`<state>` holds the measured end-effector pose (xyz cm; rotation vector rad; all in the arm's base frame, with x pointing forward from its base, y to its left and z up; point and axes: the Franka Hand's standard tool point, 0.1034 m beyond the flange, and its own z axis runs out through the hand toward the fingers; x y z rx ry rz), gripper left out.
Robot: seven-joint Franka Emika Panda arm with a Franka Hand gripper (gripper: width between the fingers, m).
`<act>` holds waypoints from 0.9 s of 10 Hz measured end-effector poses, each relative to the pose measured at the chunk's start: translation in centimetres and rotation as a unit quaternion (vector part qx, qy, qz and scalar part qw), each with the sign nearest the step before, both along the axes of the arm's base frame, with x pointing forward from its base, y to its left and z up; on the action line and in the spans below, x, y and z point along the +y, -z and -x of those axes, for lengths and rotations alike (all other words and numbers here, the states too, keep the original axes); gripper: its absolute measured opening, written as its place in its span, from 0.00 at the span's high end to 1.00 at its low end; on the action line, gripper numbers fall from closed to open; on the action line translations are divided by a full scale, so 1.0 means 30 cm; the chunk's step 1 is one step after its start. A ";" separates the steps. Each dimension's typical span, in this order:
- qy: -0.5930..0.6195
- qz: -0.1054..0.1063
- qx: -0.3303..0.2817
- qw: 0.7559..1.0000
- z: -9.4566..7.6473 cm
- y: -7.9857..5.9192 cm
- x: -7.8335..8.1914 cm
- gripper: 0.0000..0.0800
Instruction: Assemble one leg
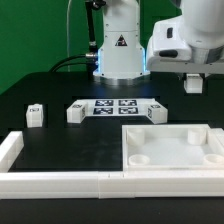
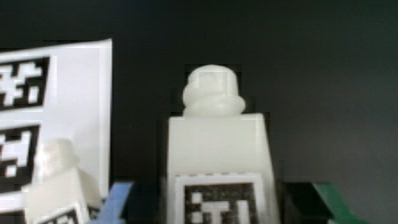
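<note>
In the exterior view, your hand (image 1: 192, 83) hangs above the desk (image 1: 60, 140). The nearest leg (image 1: 155, 112) stands on the desk below the hand, well to the exterior view's right of the marker board (image 1: 112, 108).

In the wrist view, what I take to be that same leg (image 2: 215, 150) is held in the hand. It sits centred between the fingers (image 2: 118, 203), with its long axis running away from the hand and the knob end farthest. A dark finger pad closes on it from each side, so the hand is holding it. No approach is needed.
</note>
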<state>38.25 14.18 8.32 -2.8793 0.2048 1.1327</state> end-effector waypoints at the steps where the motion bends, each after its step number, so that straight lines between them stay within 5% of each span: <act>1: 0.002 0.001 -0.064 0.998 -0.023 0.005 0.009 0.64; 5: -0.002 -0.006 -0.229 0.973 -0.104 -0.015 -0.032 0.64; 7: -0.014 -0.005 -0.334 0.942 -0.208 -0.046 -0.046 0.64; 9: -0.004 -0.005 -0.423 0.906 -0.203 -0.038 -0.022 0.64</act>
